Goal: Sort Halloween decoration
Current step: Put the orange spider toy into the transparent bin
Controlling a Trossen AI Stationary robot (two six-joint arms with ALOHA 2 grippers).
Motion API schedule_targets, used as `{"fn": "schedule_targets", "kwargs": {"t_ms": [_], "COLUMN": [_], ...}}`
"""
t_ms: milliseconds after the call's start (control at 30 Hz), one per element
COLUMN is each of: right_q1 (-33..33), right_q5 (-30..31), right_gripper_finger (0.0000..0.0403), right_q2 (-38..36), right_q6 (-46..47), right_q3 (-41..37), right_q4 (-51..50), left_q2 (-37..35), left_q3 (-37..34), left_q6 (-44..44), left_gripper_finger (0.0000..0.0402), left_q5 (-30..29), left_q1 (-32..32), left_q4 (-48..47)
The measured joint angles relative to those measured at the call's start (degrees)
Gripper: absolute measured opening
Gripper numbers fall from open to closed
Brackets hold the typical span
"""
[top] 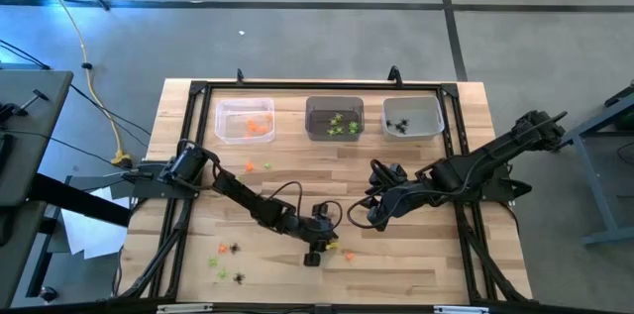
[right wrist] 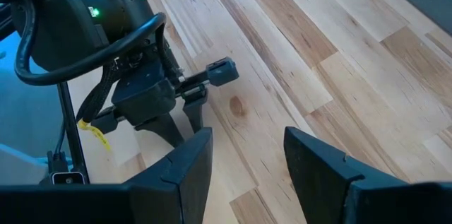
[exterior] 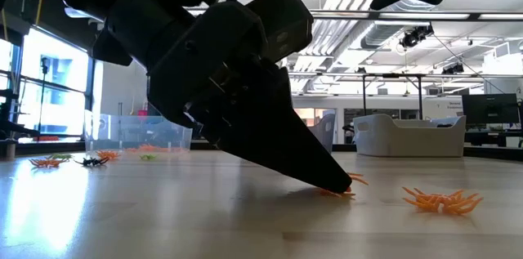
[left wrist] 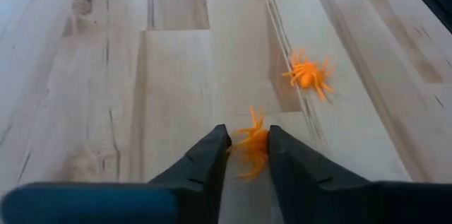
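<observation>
The left gripper [left wrist: 248, 155] is down on the table, its fingers closing around an orange spider [left wrist: 252, 150] lying squarely between the tips. A second orange spider [left wrist: 308, 74] sits just beyond. The right gripper [right wrist: 247, 157] waits nearby, open and empty.

A light wooden table [top: 436, 264] with a black frame stands on a grey concrete floor [top: 297, 27]. A yellow cable [top: 94, 81] trails across the floor beside it. Beyond the table, the room is a bright workshop with a tall window [exterior: 45, 79] and ceiling pipes [exterior: 392, 18], and a white tub [exterior: 409, 136] stands on the table itself.
</observation>
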Motion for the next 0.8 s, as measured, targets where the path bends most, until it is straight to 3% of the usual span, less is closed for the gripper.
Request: {"fn": "schedule_targets", "kwargs": {"t_ms": [267,533,800], "right_q1": [0.0,0.0,0.0], "right_q5": [0.0,0.0,0.0], "right_gripper_finger": [0.0171,0.0171,0.0171], "right_q2": [0.0,0.0,0.0], "right_q6": [0.0,0.0,0.0], "right_q3": [0.0,0.0,0.0], "right_q4": [0.0,0.0,0.0], "left_q2": [-0.6,-2.6,-8.1], "left_q3": [-0.3,-0.4,-0.5], "left_q6": [-0.1,-1.3,-1.3], "left_gripper_finger": [0.0008,0.0006,0.0005], "left_q5": [0.8,1.1,-1.8], "left_q1": [0.2,0.2,0.2], "left_q4": [1.7,0.7,-6.5]}}
